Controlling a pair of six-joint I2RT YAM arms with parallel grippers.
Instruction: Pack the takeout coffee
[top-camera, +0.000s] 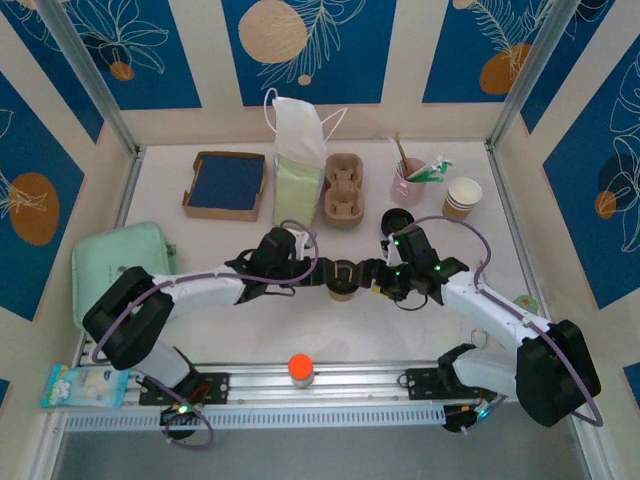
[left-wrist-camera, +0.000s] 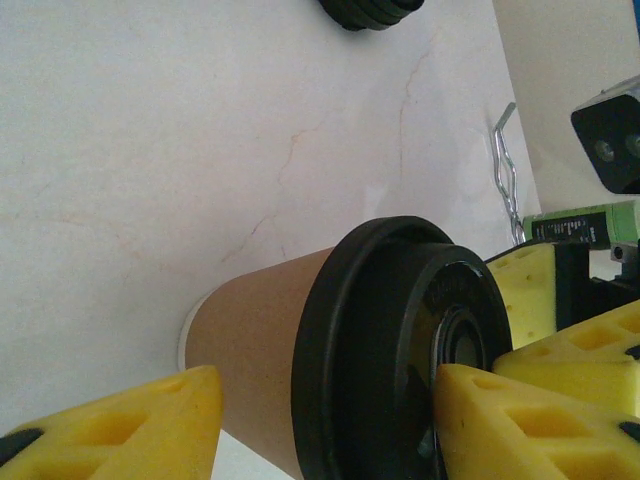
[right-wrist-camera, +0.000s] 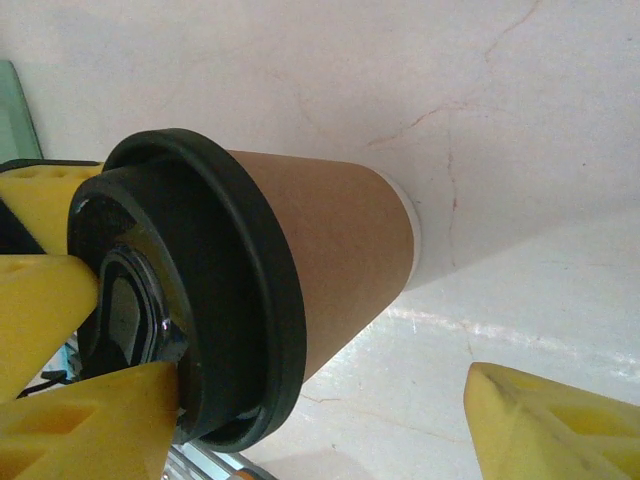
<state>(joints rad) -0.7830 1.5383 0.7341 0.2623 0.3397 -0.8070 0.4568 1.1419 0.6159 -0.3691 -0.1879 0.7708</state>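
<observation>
Operator: Hazards from this position?

Technician: Three, by judgement. Both grippers crowd the same end of the lidded paper coffee cup (top-camera: 342, 280), so their foam fingers may foul one another. The contact falls on the black lid (left-wrist-camera: 380, 350) rather than on the paper wall, and pressure there could dent the lid or pop it off. If one side lets go unevenly, the cup could tip and spill.

Operator: Jaw state, left gripper (left-wrist-camera: 320, 390)?

Technician: Roughly half open, with the cup lengthwise between the jaws. One finger (left-wrist-camera: 500, 420) touches the lid top. The other finger (left-wrist-camera: 120, 425) sits just beside the cup's base end. I cannot tell whether this amounts to a clamp.

Operator: Jaw state, right gripper (right-wrist-camera: 318, 378)?

Technician: Wide open, nothing gripped. One finger (right-wrist-camera: 90, 430) lies against the lid rim. The opposite finger (right-wrist-camera: 560, 425) stands well apart from the cup base, with bare table (right-wrist-camera: 500, 300) between.

Operator: Destination?

Technician: Probably the pulp cup carrier (top-camera: 343, 188), well beyond both sets of fingertips, beside the paper bag (top-camera: 297, 160).
</observation>
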